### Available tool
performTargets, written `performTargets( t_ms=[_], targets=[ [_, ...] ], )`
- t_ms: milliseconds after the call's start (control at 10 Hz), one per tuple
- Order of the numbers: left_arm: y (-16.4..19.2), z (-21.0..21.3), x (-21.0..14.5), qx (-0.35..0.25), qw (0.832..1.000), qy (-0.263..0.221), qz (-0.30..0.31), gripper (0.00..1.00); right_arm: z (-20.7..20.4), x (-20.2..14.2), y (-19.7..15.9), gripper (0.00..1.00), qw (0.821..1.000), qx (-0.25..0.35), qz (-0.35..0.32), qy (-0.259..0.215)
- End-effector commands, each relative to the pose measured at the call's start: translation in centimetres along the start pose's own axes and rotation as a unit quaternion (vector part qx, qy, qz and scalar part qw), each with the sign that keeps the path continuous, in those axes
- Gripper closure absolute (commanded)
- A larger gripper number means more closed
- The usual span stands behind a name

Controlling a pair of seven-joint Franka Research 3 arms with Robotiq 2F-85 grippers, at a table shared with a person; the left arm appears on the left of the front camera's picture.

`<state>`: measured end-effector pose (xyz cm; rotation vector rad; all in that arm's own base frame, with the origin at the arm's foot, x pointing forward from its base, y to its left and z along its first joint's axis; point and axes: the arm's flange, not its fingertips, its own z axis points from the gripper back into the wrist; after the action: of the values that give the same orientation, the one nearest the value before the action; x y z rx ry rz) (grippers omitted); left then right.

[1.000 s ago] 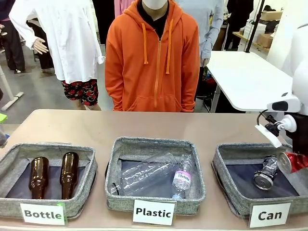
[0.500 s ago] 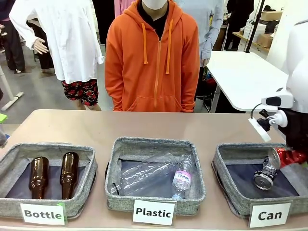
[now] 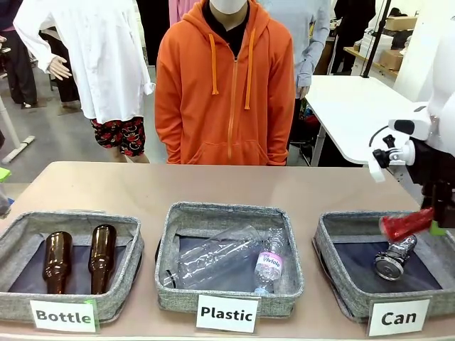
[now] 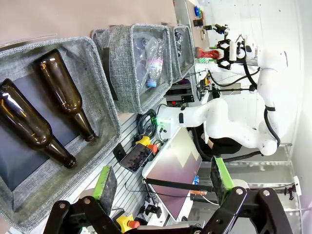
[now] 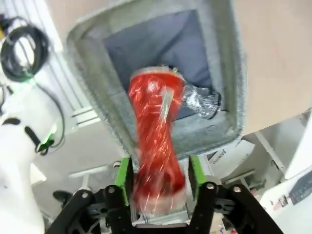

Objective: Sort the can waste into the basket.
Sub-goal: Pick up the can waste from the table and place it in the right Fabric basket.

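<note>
**Right over the "Can" basket: the red can sits between spread fingers**

Now the right gripper [image 3: 432,217] hangs above the far right part of the grey basket [image 3: 340,266] labelled "Can", at the right end of the near row. The shiny red can [image 3: 405,224], pinched at its waist, lies tilted between the green pads and above the basket's dark lining. From the right wrist camera the red can [image 5: 157,146] runs lengthwise between the two fingers [image 5: 124,178], which stand wide; whether the pads touch its sides cannot be told, since the can is blurred there. Below it, inside the basket [image 5: 229,73], lies the silver-grey can [image 5: 201,101]. In the front view that silver-grey can [image 3: 392,257] rests on the lining, its round end turned toward the near edge.

The left gripper [image 4: 163,183] has its fingers spread wide with nothing between them, near the "Bottle" basket [image 4: 105,97], which holds two brown bottles [image 4: 66,95].

A mannequin in an orange hoodie [image 3: 226,85] stands at the far side of the table [image 3: 213,185].
</note>
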<state>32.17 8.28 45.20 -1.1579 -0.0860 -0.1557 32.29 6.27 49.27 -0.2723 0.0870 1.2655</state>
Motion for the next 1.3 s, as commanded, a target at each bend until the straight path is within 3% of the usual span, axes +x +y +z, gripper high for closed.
performTargets(
  t_ms=[0, 200, 300, 400, 500, 600, 700, 800, 900, 1000, 1100, 1200],
  targets=[
    [-0.1, 0.2, -0.1, -0.003, 1.000, 0.004, -0.005, 0.00, -1.4, -0.6, 0.7, 0.00, 0.999, -0.038, -0.029, -0.026],
    [-0.1, 0.2, -0.1, -0.003, 1.000, 0.004, -0.005, 0.00, -1.1, -1.0, 0.1, 0.00, 0.987, -0.021, -0.093, -0.129],
    [-0.1, 0.2, -0.1, -0.003, 1.000, 0.004, -0.005, 0.00, -1.0, -0.7, 0.2, 0.00, 0.969, 0.034, -0.141, -0.201],
    [-0.1, 0.2, -0.1, -0.003, 1.000, 0.004, -0.005, 0.00, -0.5, -0.2, 0.1, 0.00, 0.937, 0.089, -0.211, -0.264],
    [-0.1, 0.2, -0.1, -0.003, 1.000, 0.004, -0.005, 0.00, 0.1, -0.1, 0.2, 0.00, 0.876, 0.160, -0.274, -0.364],
    [-0.1, 0.2, -0.1, -0.003, 1.000, 0.004, -0.005, 0.00, 1.0, -0.5, -0.3, 0.00, 0.756, 0.199, -0.327, -0.532],
    [-0.1, 0.2, -0.1, -0.003, 1.000, 0.004, -0.005, 0.00, 1.0, -0.8, -0.4, 0.00, 0.678, 0.265, -0.311, -0.611],
    [-0.1, 0.2, -0.1, -0.003, 1.000, 0.004, -0.005, 0.00, 0.4, -1.3, -0.7, 0.00, 0.607, 0.344, -0.287, -0.656],
    [-0.1, 0.2, -0.1, -0.003, 1.000, 0.004, -0.005, 0.00, -0.5, -2.3, -0.8, 0.00, 0.558, 0.357, -0.299, -0.687],
    [-0.1, 0.2, -0.1, -0.003, 1.000, 0.004, -0.005, 0.00, -1.6, -3.6, -0.8, 0.00, 0.495, 0.362, -0.320, -0.722],
    [-0.1, 0.2, -0.1, -0.003, 1.000, 0.004, -0.005, 0.00, -2.4, -4.5, -0.5, 0.00, 0.470, 0.360, -0.317, -0.741],
    [-0.1, 0.2, -0.1, -0.003, 1.000, 0.004, -0.005, 0.00, -3.2, -4.8, -0.4, 0.00, 0.463, 0.375, -0.297, -0.746]
  ],
)
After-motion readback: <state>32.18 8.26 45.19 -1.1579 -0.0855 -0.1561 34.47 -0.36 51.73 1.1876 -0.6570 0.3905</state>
